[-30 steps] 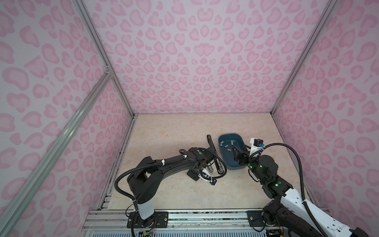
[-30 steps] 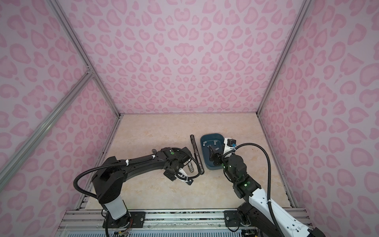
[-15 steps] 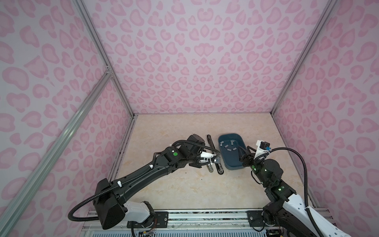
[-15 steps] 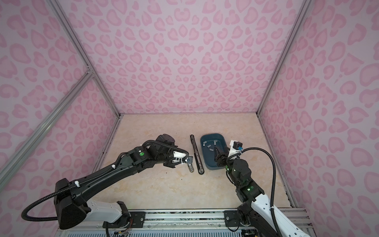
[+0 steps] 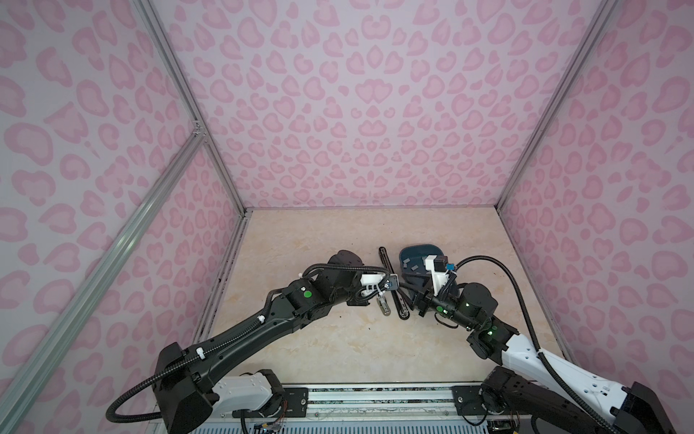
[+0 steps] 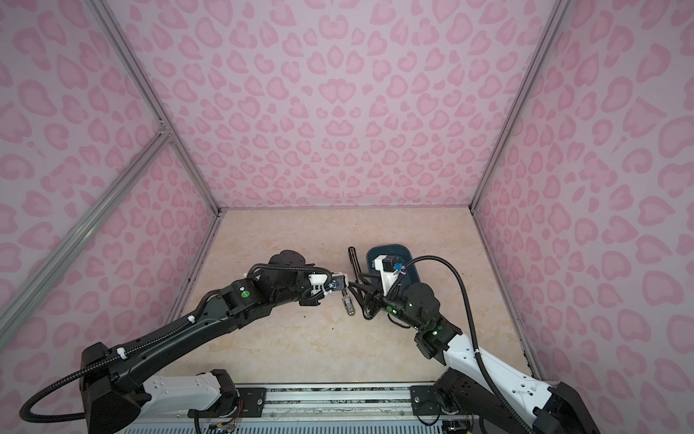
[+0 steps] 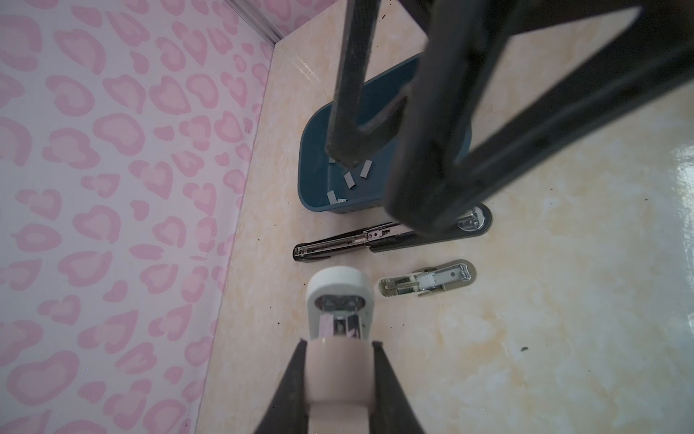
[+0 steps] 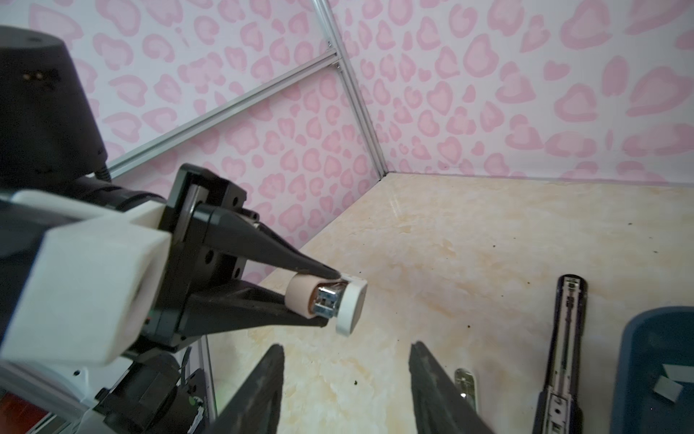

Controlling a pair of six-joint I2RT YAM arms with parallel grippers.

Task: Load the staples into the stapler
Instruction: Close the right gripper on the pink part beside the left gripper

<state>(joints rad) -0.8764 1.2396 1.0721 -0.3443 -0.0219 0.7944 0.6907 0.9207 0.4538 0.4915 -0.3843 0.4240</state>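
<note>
My left gripper (image 7: 340, 345) is shut on a small beige stapler (image 7: 340, 300) and holds it in the air, its metal inside showing; both top views show the gripper (image 5: 392, 283) (image 6: 340, 282) mid-table. My right gripper (image 8: 345, 375) is open and empty, its fingers (image 6: 360, 291) pointing at the held stapler (image 8: 326, 302) a short gap away. The staples (image 7: 349, 180) (image 8: 672, 387) are several grey strips lying loose in a blue tray (image 7: 311, 180) (image 5: 417, 250) behind the right gripper.
A long black stapler (image 7: 375, 240) (image 8: 563, 338) lies opened flat beside the tray. A small grey stapler (image 7: 428, 280) (image 5: 383, 305) lies opened on the floor under the two grippers. Pink patterned walls enclose the marble floor on three sides.
The left gripper has lifted the beige stapler and carried it toward the middle. The right gripper has left the tray, swung left toward the stapler, and its jaws have narrowed.
</note>
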